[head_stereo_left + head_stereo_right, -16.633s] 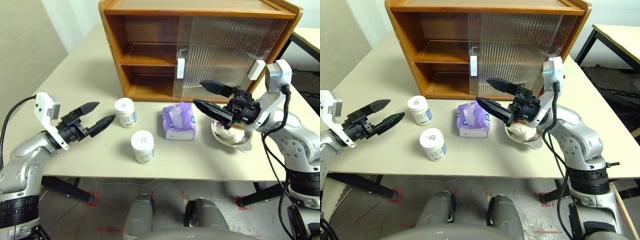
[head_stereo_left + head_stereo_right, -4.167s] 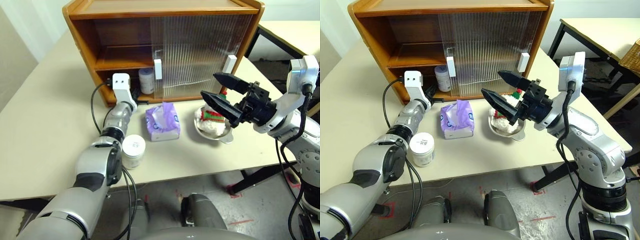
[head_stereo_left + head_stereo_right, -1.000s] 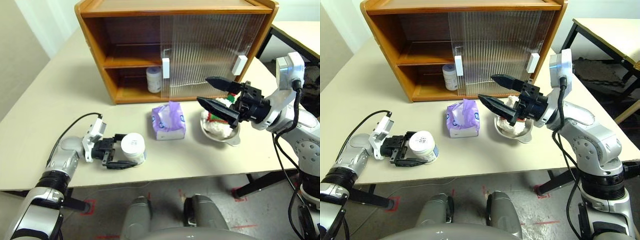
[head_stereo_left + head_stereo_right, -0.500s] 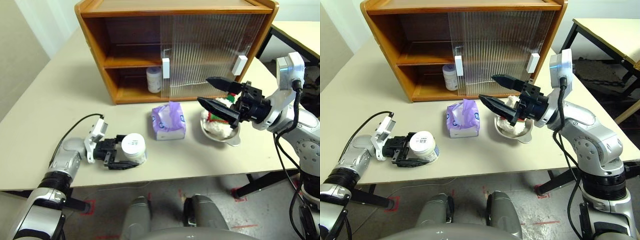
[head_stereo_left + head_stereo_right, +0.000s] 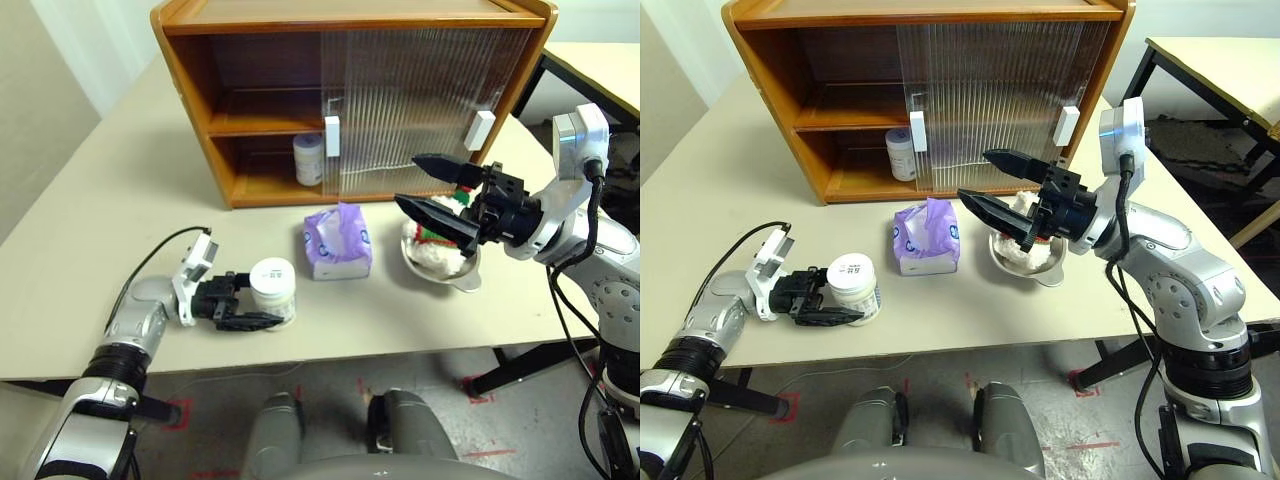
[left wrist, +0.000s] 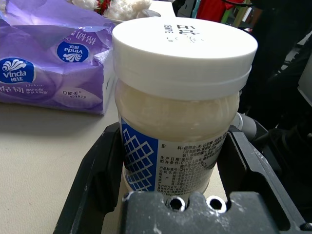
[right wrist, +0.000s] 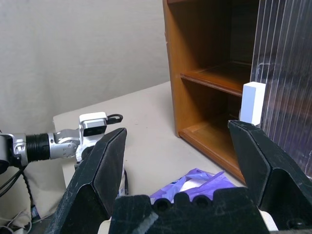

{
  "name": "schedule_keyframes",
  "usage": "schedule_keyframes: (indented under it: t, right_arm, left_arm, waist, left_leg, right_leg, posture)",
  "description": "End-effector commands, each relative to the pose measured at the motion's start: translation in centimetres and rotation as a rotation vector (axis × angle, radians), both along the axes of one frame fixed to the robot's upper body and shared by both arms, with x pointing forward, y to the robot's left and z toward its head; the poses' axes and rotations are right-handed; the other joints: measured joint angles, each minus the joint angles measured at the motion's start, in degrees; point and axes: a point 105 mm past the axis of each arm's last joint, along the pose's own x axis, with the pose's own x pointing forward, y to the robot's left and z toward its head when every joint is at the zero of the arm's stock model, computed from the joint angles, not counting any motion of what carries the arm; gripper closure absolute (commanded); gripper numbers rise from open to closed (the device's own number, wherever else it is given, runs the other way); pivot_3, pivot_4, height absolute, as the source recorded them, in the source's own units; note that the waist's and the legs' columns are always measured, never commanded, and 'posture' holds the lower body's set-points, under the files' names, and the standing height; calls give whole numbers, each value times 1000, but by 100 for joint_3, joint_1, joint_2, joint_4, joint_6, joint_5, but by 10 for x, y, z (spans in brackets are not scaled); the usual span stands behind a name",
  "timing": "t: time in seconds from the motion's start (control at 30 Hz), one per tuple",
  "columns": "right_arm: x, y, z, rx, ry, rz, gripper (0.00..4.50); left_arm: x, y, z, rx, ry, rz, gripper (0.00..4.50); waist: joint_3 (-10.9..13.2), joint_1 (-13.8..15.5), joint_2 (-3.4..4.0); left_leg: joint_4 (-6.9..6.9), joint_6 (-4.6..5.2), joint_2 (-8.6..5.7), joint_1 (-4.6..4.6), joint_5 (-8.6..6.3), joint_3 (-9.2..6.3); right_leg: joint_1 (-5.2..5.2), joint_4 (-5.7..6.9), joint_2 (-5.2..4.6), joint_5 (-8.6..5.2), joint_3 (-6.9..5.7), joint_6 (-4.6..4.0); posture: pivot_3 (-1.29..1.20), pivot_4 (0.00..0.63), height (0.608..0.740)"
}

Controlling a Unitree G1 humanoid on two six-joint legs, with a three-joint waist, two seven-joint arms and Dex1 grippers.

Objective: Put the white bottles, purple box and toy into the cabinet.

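One white bottle (image 5: pixel 272 289) stands upright near the table's front left edge. My left gripper (image 5: pixel 258 303) is shut on it from the left, and its fingers (image 6: pixel 100 170) press both sides well below the lid. The other white bottle (image 5: pixel 308 158) stands on the cabinet's (image 5: pixel 190 90) lower shelf, beside the door handle. The purple box (image 5: pixel 338 242) lies in front of the cabinet. To its right the toy (image 5: pixel 432 248) sits in a steel bowl (image 5: pixel 462 281), partly hidden by my right gripper (image 5: pixel 406 180), which hovers open above it.
The cabinet's left half is open, with both ribbed doors (image 5: pixel 420 90) slid to the right. The beige table (image 5: pixel 110 200) has free room on the left. A second table (image 5: pixel 600 60) stands at the back right.
My left gripper's fingers have narrowed onto the bottle, which now stands upright and a touch further right. The right arm has not moved.
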Motion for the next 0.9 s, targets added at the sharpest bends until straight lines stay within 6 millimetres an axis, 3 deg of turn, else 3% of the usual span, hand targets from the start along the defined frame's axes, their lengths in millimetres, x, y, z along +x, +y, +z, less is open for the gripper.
schedule_keyframes:
  t: [0.03,0.27,0.47,0.9]
  right_arm:
    - [-1,0,2,2,-6,-1,0]
    - [-2,1,1,9,-3,-5,0]
    - [-2,3,1,16,-5,-7,0]
    - [-3,2,1,27,-11,-24,0]
  left_arm:
    - [6,-4,2,-15,-16,40,1428]
    - [52,-7,26,-109,-105,307,1428]
    - [66,-17,40,-173,-97,372,1428]
    - [97,-18,42,-179,-131,611,1428]
  waist:
    - [0,5,0]
    - [-1,-2,-6]
    - [-1,-35,-6]
    - [-2,-29,-8]
  left_leg:
    - [0,0,-1,0,0,0]
    - [3,1,-3,-2,0,-4]
    - [-1,2,-3,-1,1,-4]
    - [-1,2,-4,-1,1,-7]
  right_leg:
    - [0,0,0,0,0,0]
    - [3,1,0,11,-2,18]
    - [3,0,5,32,-1,55]
    - [4,1,7,28,-1,59]
  posture:
    - [-95,0,740]
    - [-99,0,740]
    - [-104,0,740]
    - [-119,0,740]
